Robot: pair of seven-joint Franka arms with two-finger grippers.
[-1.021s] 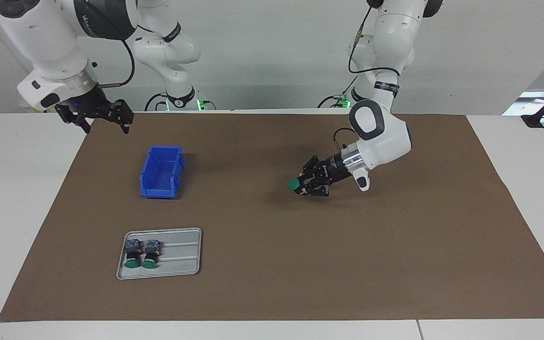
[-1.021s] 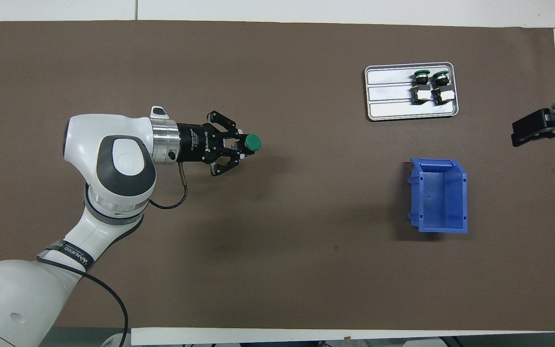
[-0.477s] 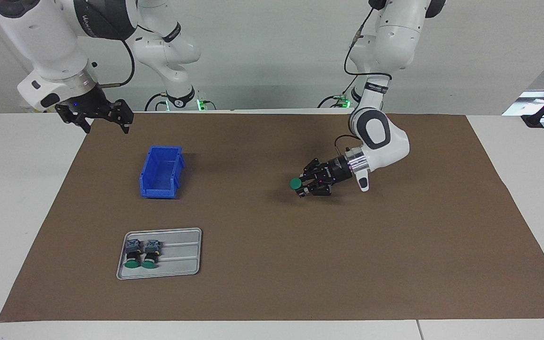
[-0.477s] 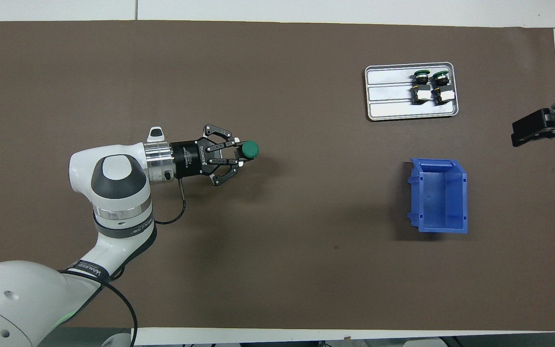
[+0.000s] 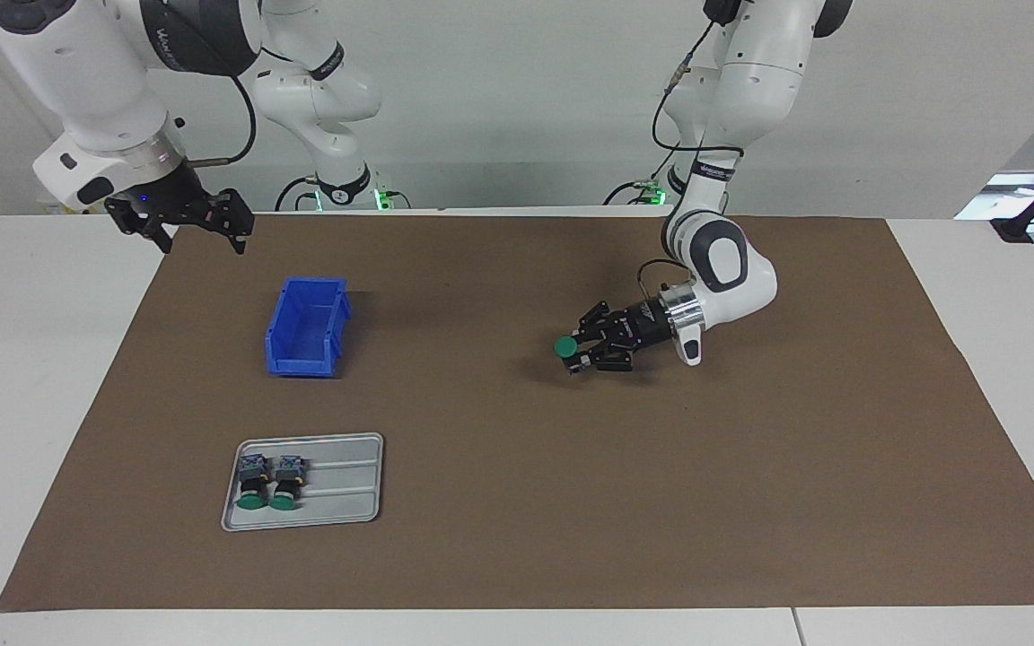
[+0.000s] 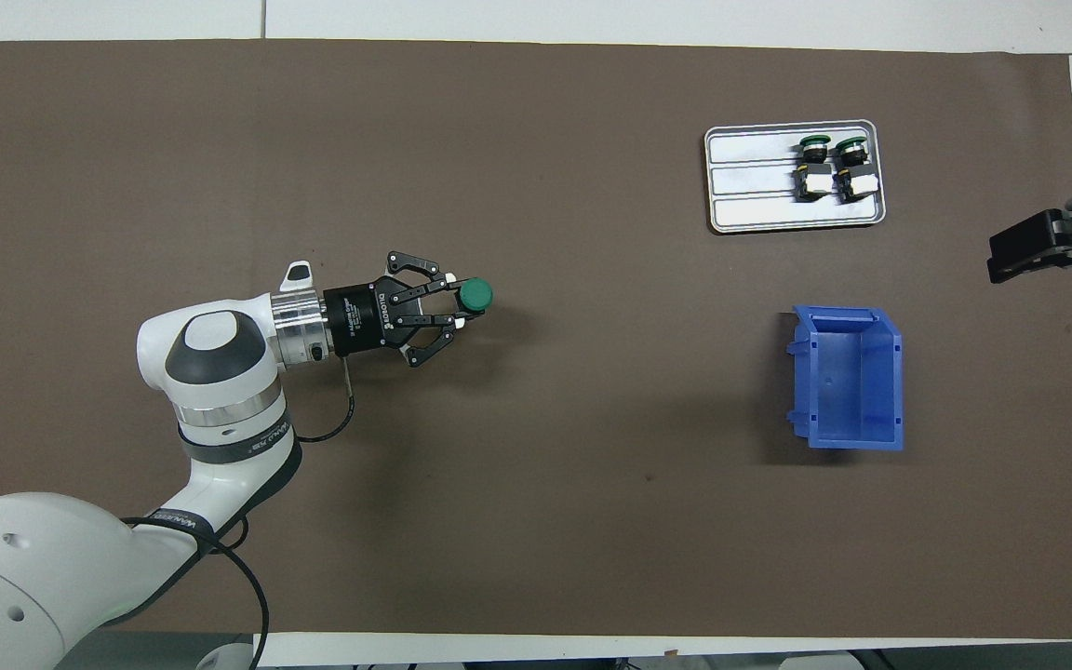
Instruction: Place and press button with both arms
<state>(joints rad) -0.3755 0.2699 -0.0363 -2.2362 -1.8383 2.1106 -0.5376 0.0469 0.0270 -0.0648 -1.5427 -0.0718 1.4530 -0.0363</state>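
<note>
The button (image 5: 565,346) is gripped at its body by the left tool (image 5: 582,352), low over the mid-bench mat, cap pointing up. If released tilted, it could roll or topple. The left forearm is laid almost level. The right tool (image 5: 183,218), seemingly open, waits over the bench edge beside the blue bin (image 5: 306,327).

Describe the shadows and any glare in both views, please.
Facing view: a soft shadow lies on the mat under the left gripper and the button. Overhead view: the metal tray looks bright; the blue bin casts a faint shadow.
</note>
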